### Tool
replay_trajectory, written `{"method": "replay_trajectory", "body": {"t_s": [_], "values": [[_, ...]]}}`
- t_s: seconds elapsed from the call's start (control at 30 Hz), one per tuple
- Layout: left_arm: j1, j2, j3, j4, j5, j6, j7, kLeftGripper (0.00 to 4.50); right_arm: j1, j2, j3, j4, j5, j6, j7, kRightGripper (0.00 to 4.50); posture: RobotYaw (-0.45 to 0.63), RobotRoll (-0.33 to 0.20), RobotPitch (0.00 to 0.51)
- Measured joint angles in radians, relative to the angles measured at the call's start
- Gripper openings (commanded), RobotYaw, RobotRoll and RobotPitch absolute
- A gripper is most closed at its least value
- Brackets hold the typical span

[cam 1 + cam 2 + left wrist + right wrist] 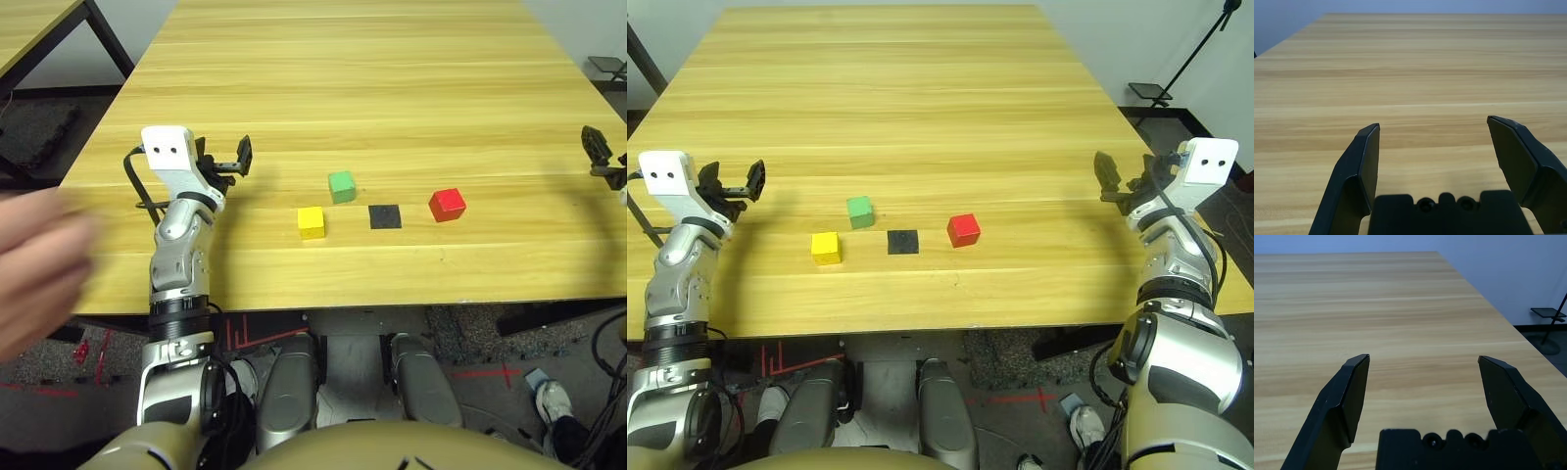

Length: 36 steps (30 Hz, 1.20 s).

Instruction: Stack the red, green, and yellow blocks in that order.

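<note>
- The red block, green block and yellow block sit separately on the wooden counter, none stacked.
- The red block is farthest to the robot's right, near the front part of the counter.
- A flat black square patch lies between the red and yellow blocks, close to each but touching neither.
- The green block sits a little farther back than the others, just behind the gap between the yellow block and the black patch.
- The yellow block is the leftmost and nearest the front edge.
- The left gripper hovers over the left side of the counter, well apart from the blocks, its jaws spread wide and holding nothing; its wrist view shows bare wood between the two black fingers.
- The right gripper hangs at the right edge of the counter, well apart from the red block, jaws likewise wide and empty.
- A blurred person's hand shows at the left edge of the left eye view, beside the counter.
</note>
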Motion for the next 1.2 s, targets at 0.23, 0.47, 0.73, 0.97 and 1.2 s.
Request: {"method": "replay_trajectory", "body": {"t_s": [0.23, 0.47, 0.73, 0.97, 1.2], "values": [[0.018, 0.04, 0.011, -0.034, -0.046, 0.017, -0.034, 4.49, -0.03, -0.01, 0.046, 0.0, -0.044, 0.029, 0.074, 4.5, 0.16, -0.051, 0.102], [0.007, 0.334, -0.034, -0.288, -0.252, 0.276, -0.34, 4.49, -0.119, -0.059, 0.276, -0.077, -0.163, 0.089, 0.581, 4.5, 0.21, -0.078, 0.081], [-0.008, 0.48, -0.188, -0.374, -0.329, 0.416, -0.584, 4.49, -0.23, -0.047, 0.631, -0.121, -0.314, -0.011, 0.937, 4.5, 0.26, -0.11, 0.08], [-0.006, 0.5, -0.31, -0.394, -0.287, 0.418, -0.645, 4.49, -0.331, 0.066, 0.746, -0.054, -0.349, -0.088, 0.941, 4.5, 0.32, -0.122, 0.084], [-0.007, 0.501, -0.329, -0.411, -0.268, 0.432, -0.647, 4.49, -0.359, 0.112, 0.79, -0.003, -0.409, -0.131, 0.941, 4.5, 0.37, -0.126, 0.094]]}}
